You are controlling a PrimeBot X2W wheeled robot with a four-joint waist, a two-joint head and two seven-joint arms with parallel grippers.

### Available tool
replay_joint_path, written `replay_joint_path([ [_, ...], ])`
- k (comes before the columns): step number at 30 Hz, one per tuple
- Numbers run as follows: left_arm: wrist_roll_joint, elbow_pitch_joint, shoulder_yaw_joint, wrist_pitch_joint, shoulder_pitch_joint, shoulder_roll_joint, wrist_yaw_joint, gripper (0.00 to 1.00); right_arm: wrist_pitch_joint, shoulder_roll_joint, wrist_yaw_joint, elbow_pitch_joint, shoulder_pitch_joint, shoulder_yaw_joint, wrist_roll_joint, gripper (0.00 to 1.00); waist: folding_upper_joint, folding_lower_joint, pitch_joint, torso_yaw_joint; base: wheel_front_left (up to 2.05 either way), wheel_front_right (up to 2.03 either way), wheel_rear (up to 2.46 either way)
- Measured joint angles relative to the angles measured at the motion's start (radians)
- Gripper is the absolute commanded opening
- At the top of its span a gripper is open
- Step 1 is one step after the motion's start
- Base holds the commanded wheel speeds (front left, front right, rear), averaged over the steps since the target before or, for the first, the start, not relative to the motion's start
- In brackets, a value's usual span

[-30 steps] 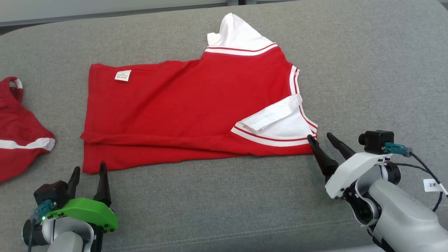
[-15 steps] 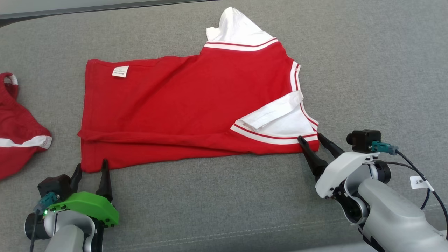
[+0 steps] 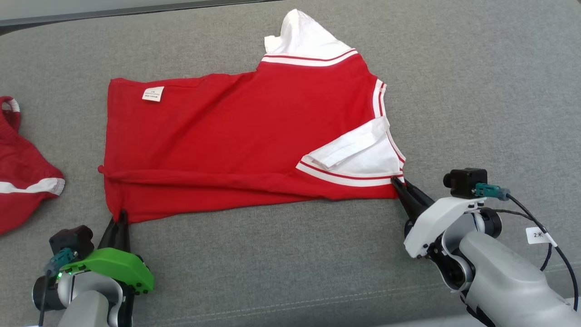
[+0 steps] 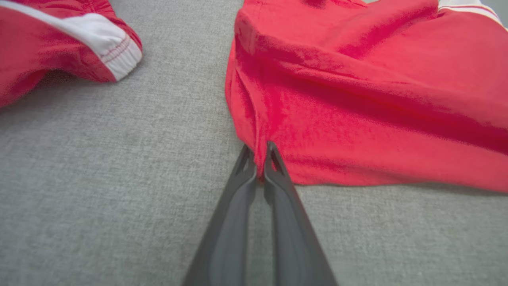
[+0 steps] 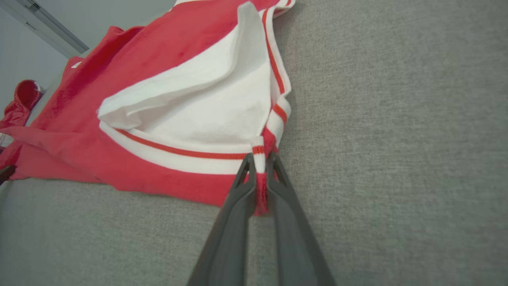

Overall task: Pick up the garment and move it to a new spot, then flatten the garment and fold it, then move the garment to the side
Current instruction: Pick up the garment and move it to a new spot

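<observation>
- Head view: the garment [image 3: 236, 141], a red shirt with white sleeves, lies spread over the middle of the grey cushion [image 3: 476, 91]. The left gripper [image 3: 119, 220] pinches its near-left hem corner. The right gripper [image 3: 400, 185] pinches its near-right corner, by the striped trim. The cloth looks thin, limp and light and would likely sag between two held corners, so those corners seem the sensible holds. A second red garment [image 3: 22, 181] lies at the cushion's left edge, well apart.
- Left wrist view: the jaws are nearly closed, with a fold of red hem [image 4: 260, 135] nipped between the tips. It is a small bite, and soft knit could slip out of it.
- Right wrist view: the jaws are closed on the striped trim [image 5: 260, 153], with red cloth tucked between the fingers. The woven cushion looks grippy, which should help with smoothing. A pale wall [image 5: 91, 16] stands beyond its far edge.
</observation>
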Motion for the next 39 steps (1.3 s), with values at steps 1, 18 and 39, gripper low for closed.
replay_joint_path([
  [1, 0.002, -0.008, 0.005, 0.000, 0.002, -0.002, -0.001, 0.00, -0.001, -0.002, 0.000, -0.003, 0.000, -0.001, 0.004, 0.00, 0.0000, 0.0000, -0.003, 0.001, 0.00, 0.00, 0.00],
  [18, 0.028, -0.161, 0.032, 0.000, 0.204, -0.016, 0.000, 0.00, 0.033, -0.121, 0.001, -0.177, 0.200, -0.101, 0.191, 0.00, 0.0000, 0.0000, -0.120, 0.035, 0.00, 0.00, 0.00],
  [39, 0.003, -0.188, 0.012, 0.041, 0.301, -0.037, 0.024, 0.00, 0.157, -0.089, 0.001, -0.178, 0.330, -0.158, 0.130, 0.51, 0.0000, 0.0000, -0.155, 0.043, 0.00, 0.00, 0.00],
])
